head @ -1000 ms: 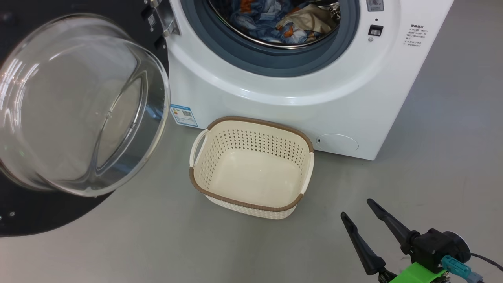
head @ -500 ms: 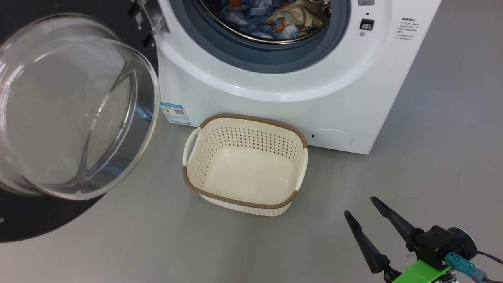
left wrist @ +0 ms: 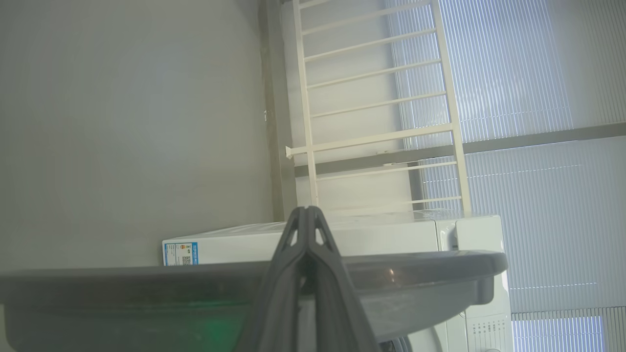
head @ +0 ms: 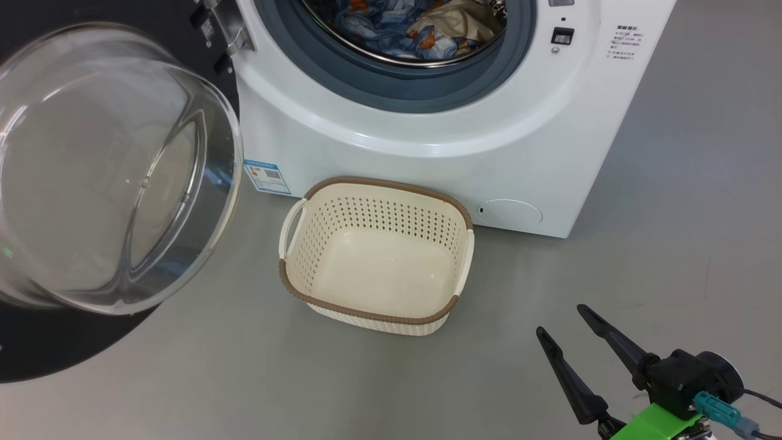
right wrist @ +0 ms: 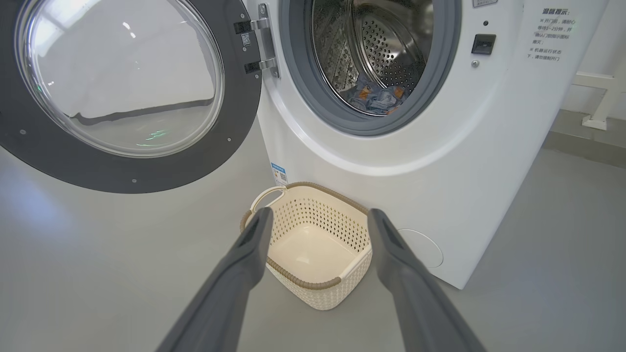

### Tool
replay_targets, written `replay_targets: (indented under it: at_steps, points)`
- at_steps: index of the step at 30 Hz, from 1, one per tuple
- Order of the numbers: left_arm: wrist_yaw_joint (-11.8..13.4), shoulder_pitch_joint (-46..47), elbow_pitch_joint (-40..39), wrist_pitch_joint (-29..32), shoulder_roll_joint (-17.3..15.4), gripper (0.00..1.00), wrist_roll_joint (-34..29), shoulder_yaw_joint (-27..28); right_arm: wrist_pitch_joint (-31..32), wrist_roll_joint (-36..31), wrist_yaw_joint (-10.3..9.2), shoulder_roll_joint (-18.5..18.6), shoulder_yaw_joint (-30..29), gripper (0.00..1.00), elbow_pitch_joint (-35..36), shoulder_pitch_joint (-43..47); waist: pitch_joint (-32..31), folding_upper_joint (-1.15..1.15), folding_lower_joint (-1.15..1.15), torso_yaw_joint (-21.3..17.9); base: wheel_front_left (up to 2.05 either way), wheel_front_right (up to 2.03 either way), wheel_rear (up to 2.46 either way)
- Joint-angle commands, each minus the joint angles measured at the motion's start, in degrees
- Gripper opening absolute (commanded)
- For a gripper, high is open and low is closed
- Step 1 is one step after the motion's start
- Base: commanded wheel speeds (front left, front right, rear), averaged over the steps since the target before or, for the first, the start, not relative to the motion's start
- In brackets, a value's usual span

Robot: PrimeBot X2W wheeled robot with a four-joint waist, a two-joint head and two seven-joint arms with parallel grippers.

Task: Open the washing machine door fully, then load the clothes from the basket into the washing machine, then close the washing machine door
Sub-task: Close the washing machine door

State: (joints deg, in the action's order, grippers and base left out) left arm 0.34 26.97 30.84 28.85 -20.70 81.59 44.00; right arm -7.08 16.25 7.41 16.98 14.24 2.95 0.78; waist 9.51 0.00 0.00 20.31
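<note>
Right gripper [head: 561, 319] sits low right in the head view, jaws spread wide, gripping nothing, hanging above bare grey floor [head: 672, 256] and well apart from everything else. Its wrist view looks between the two fingers straight at the basket [head: 366, 316]. Basket stands upright on the floor just in front of the washing machine [head: 427, 153], far rim near the white front panel; contact there can't be confirmed. Bare cream bottom is exposed across the whole inside. Round service flap [head: 509, 212] is just beyond the basket's right corner, blue label [head: 267, 176] just beyond its left handle. Washing machine door [head: 110, 171] is swung wide open to the left on its hinge [head: 229, 36], glass bowl bulging toward the camera, black rim around it. Left gripper [left wrist: 306, 211] is clenched, fingertips pressed together, nothing pinched. In its wrist view the door's grey edge crosses behind the fingers; can't tell whether they touch it. Past the grey gasket [head: 391, 91], the clothes [head: 415, 24] lie in the bottom of the steel drum [right wrist: 386, 44]: blue denim piece with orange patches, cream piece beside it. Farther back in the left wrist view: white rack [left wrist: 381, 98], then blinds [left wrist: 538, 73].
</note>
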Motion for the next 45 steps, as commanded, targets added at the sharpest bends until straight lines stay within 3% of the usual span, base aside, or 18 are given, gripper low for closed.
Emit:
replay_targets:
  at_steps: [1,27,35,45]
  points:
    - [0.2,-0.5,-2.0,1.1,-3.1,0.00,0.7,0.5,0.0,0.1,0.08,0.9,1.4,1.00,1.7,-1.4,-0.1,0.00,0.00,0.0,0.00,0.00,0.00]
    - [3.6,-5.3,-10.5,11.3,-0.6,0.00,3.2,-2.4,-0.4,0.2,0.08,0.3,1.5,1.00,1.1,-1.6,0.5,0.00,0.00,-0.3,0.00,0.00,0.00]
    - [3.6,-5.8,-14.1,16.5,1.1,0.00,6.8,-3.0,-0.6,0.2,0.08,-0.1,1.2,1.00,0.7,-1.6,0.6,0.00,0.00,-0.1,0.00,0.00,0.00]
    - [5.3,-6.8,-19.9,22.9,4.0,0.00,12.2,-3.3,-1.2,0.5,0.08,-0.3,1.4,1.00,-0.1,-1.9,0.9,0.00,0.00,-0.5,0.00,0.00,0.00]
